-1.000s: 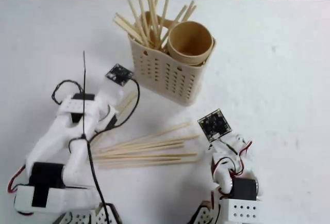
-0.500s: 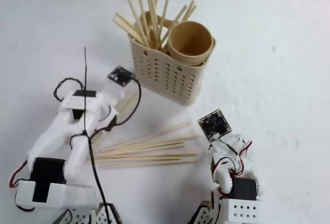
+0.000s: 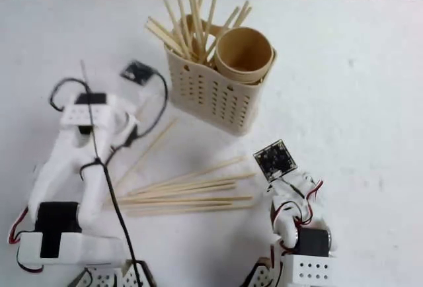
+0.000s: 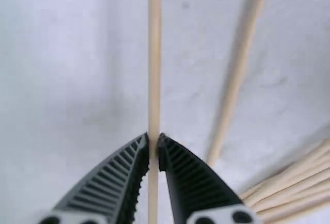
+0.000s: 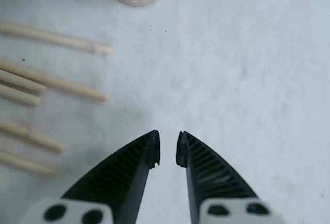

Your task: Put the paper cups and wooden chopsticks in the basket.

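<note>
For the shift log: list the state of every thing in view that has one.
left gripper, shut on the held chopstick
held chopstick, pinched at the fingertips
right gripper, open a crack, empty
basket, upright
paper cup, upright in the basket, mouth up
standing chopsticks, leaning in the basket
loose chopsticks, flat on the table

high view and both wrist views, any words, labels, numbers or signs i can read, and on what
No text can be read.
The basket, paper cup, loose chopsticks and table carry no print.
The small circuit board has tiny marks, too small to read.
</note>
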`<state>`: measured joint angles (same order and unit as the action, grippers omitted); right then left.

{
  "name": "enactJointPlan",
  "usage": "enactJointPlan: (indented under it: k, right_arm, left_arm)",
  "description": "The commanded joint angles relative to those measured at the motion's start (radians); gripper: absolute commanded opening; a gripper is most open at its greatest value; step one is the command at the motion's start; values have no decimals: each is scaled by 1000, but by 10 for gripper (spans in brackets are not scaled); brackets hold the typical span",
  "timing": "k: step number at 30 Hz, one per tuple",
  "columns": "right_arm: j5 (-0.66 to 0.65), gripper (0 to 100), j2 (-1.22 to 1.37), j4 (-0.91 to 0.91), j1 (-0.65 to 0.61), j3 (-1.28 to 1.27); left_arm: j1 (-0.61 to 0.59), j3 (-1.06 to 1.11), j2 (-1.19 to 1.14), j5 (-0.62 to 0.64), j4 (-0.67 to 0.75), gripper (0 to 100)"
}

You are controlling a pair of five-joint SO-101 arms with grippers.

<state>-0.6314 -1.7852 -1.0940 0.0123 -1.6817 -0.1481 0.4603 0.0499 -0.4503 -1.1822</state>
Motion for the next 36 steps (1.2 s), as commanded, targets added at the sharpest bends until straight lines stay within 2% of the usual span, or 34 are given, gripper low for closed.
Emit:
enactJointPlan:
  k: [1,7,13,18,23,28,36]
  right_arm:
    - [-6,70,-5,8,-5,-9]
    - [-6,70,-5,8,-5,-9]
    - [-6,70,-5,8,-5,-9]
    - [-6,70,-5,8,-5,-9]
    - [-6,70,-5,8,-5,-9]
    - [-6,70,-5,8,-5,-9]
    - [-6,70,-5,8,-5,-9]
  left_arm:
    - [-48,-164,5,17,-89,23]
    - [-56,-295,59,89,-126,23]
    - [8,-267,332,157,-120,23]
    - [108,-190,562,176,-49,23]
    - [209,-160,667,209,80,23]
    - [294,-161,668,215,256,23]
    - [503,-181,667,216,566,24]
